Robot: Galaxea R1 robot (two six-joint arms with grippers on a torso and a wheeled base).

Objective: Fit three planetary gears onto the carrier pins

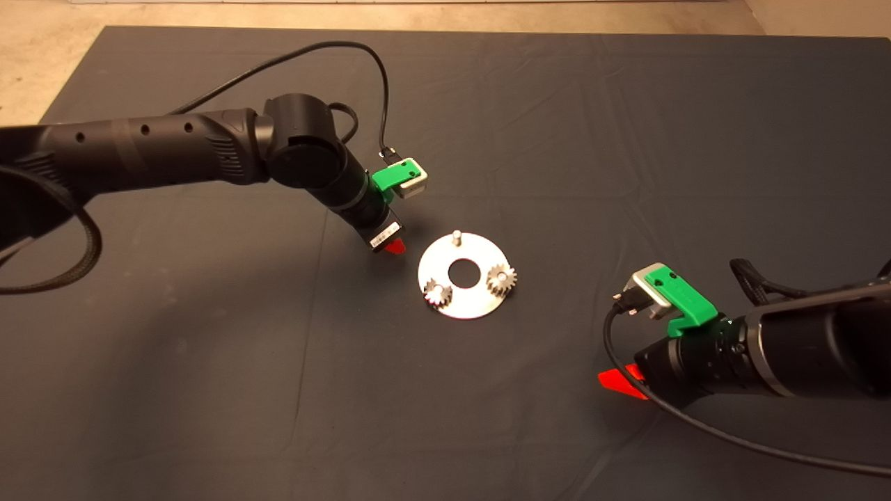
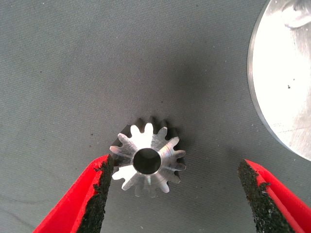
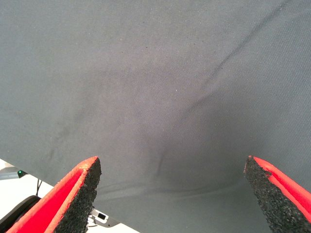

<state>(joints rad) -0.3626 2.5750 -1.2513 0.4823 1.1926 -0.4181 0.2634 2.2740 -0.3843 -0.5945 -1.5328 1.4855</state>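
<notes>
The shiny round disc (image 1: 465, 306) lies at mid-mat. Two planetary gears sit on carrier pins, one at the near left (image 1: 438, 292) and one at the right (image 1: 500, 278). The far pin (image 1: 456, 236) is bare. My left gripper (image 1: 393, 245) is low over the mat just left of the disc. In the left wrist view it (image 2: 176, 165) is open around the third gear (image 2: 148, 160), which lies flat on the mat. One pad (image 2: 99, 194) is at the gear's teeth and the other pad (image 2: 255, 194) is well apart. The disc's edge (image 2: 286, 73) shows beside it. In the head view this gear is hidden under the gripper.
My right gripper (image 1: 623, 381) rests low over the mat at the near right, open and empty (image 3: 171, 162). The left arm reaches in across the mat's left half. A black cable (image 1: 731, 438) trails from the right arm across the near right.
</notes>
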